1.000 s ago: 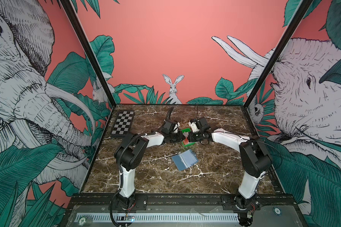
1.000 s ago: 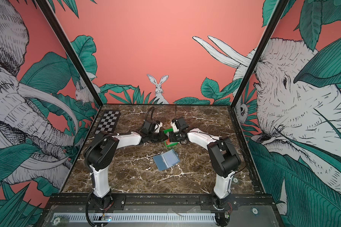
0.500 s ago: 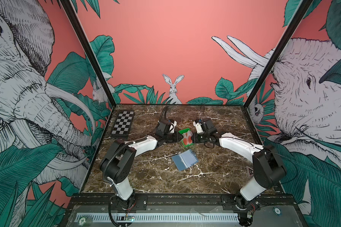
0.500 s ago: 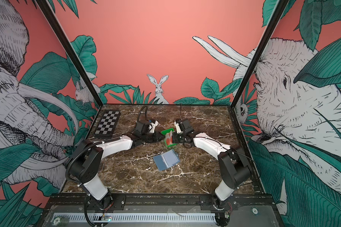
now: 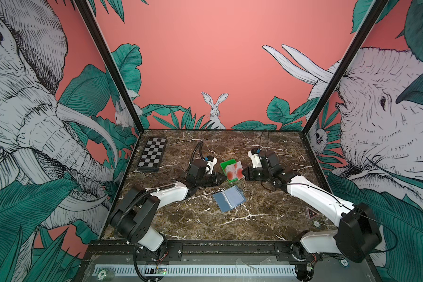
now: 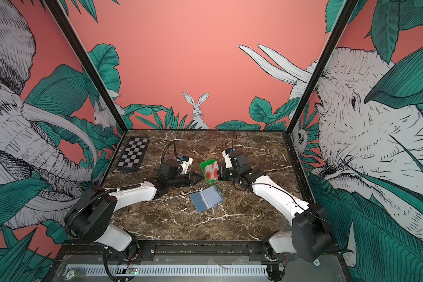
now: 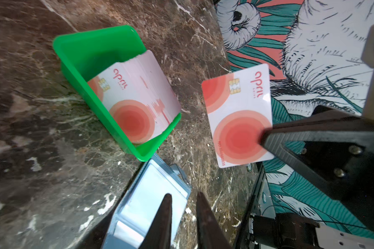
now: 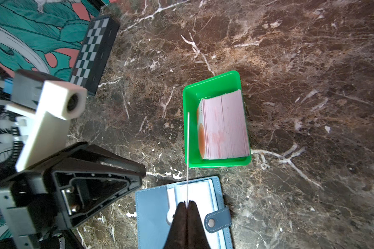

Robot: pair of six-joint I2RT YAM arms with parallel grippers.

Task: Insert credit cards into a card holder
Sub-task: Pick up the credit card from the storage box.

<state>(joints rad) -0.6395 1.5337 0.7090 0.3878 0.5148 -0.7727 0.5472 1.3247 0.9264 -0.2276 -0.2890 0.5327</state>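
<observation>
A stack of credit cards (image 7: 136, 97) (image 8: 225, 127) stands on edge in a green tray (image 5: 226, 163) (image 6: 206, 163). My right gripper (image 8: 187, 202) (image 5: 245, 173) is shut on one credit card (image 7: 238, 116), held upright just right of the tray; its wrist view shows it edge-on. The slate-blue card holder (image 5: 230, 198) (image 6: 206, 198) (image 8: 156, 213) lies open on the table in front of the tray, clear sleeves up. My left gripper (image 7: 183, 195) (image 5: 224, 179) hovers at the tray's left, jaws slightly apart, with nothing between them.
A black-and-white checkerboard (image 5: 153, 153) (image 8: 93, 54) lies at the back left of the marble table (image 5: 205, 227). Painted walls close in the left, right and back. Both forearms reach across the table toward its middle.
Both arms have lifted their grippers higher over the table. The right gripper has drawn back to the right of the tray with one card. The left gripper's jaws have parted a little.
</observation>
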